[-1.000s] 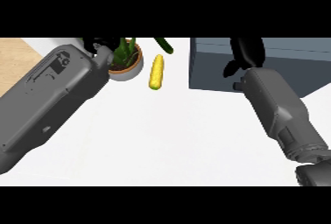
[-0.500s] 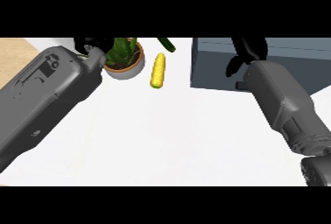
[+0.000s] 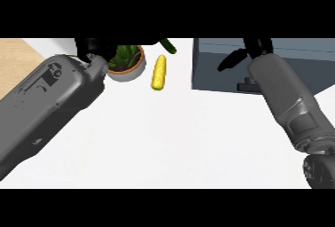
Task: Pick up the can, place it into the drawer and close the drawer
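No can shows in the head view. The dark grey drawer box (image 3: 216,66) stands at the back right of the white counter. My right hand (image 3: 254,48) is over it at the view's top edge, partly cut off, at the end of the right forearm (image 3: 288,102). Whether it holds anything is hidden. My left hand (image 3: 91,45) is at the top left, mostly out of view beyond the broad left forearm (image 3: 52,106).
A potted green plant (image 3: 127,64) stands just right of my left hand. A yellow corn cob (image 3: 158,73) lies between the plant and the drawer box, with a green vegetable (image 3: 168,45) behind it. A wooden strip (image 3: 16,57) borders the counter at the left.
The right arm has stretched farther toward the back of the counter. The right hand has moved up over the drawer box and is now partly cut off by the view's top edge.
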Robot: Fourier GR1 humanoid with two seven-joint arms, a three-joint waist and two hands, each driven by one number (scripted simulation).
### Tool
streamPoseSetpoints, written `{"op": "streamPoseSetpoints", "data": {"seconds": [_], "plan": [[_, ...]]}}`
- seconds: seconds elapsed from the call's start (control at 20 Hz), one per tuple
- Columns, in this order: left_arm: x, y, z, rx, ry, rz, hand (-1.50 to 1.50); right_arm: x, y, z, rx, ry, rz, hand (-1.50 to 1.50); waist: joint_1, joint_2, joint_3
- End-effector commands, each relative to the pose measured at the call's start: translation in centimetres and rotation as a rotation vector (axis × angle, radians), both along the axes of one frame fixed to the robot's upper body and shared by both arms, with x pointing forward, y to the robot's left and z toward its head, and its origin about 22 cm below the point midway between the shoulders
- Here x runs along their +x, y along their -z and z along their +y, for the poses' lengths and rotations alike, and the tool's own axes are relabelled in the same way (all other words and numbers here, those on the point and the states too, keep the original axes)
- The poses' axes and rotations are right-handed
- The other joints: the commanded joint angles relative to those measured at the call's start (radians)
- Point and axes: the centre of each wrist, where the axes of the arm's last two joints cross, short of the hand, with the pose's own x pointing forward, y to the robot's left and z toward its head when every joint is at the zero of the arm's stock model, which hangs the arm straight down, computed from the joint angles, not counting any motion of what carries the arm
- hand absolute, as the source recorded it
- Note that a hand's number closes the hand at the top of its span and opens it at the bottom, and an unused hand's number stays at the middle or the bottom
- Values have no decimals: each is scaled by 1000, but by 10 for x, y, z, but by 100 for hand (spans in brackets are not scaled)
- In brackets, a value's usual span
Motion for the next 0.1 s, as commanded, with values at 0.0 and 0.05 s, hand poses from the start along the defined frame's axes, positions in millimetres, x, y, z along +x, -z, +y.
{"op": "streamPoseSetpoints", "data": {"seconds": [0.0, 0.05], "plan": [[-6, 2, -1, 0, 8, -3, -150, 9, -31, 8, 210, -7, -61, -150, 19, -1, -5], [-5, -10, 0, 3, 8, -12, -150, 8, -27, 14, 214, 10, -44, -150, 28, 3, -5]]}}
